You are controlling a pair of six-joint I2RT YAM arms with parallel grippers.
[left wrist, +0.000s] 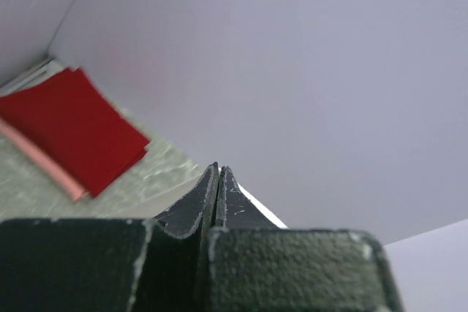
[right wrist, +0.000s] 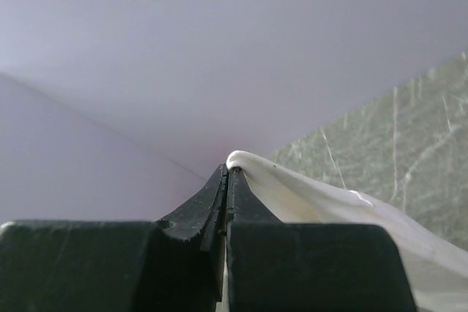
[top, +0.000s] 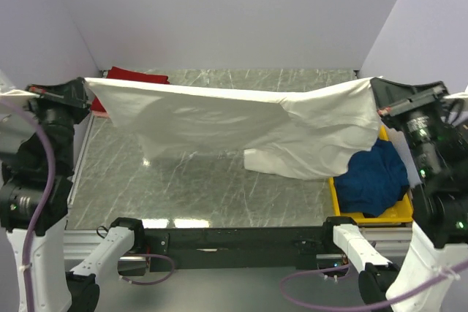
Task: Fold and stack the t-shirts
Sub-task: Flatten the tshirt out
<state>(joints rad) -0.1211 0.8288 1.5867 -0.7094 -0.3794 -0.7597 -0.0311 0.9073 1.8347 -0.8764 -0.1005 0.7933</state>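
- The cream t-shirt (top: pixel 219 118) hangs spread in the air above the bench (top: pixel 183 195), stretched from left to right, with its lower part sagging towards the bench right of centre.
- The left tool (top: pixel 86 91) is clamped on its left corner and the right tool (top: pixel 374 93) on its right corner, both closed tight on the cloth.
- A folded dark red t-shirt (left wrist: pixel 73 126) lies on a pink t-shirt (left wrist: pixel 44 157) at the far left corner.
- A navy blue t-shirt (top: pixel 376 177) lies crumpled in the yellow bin (top: pixel 365 216) at the near right.
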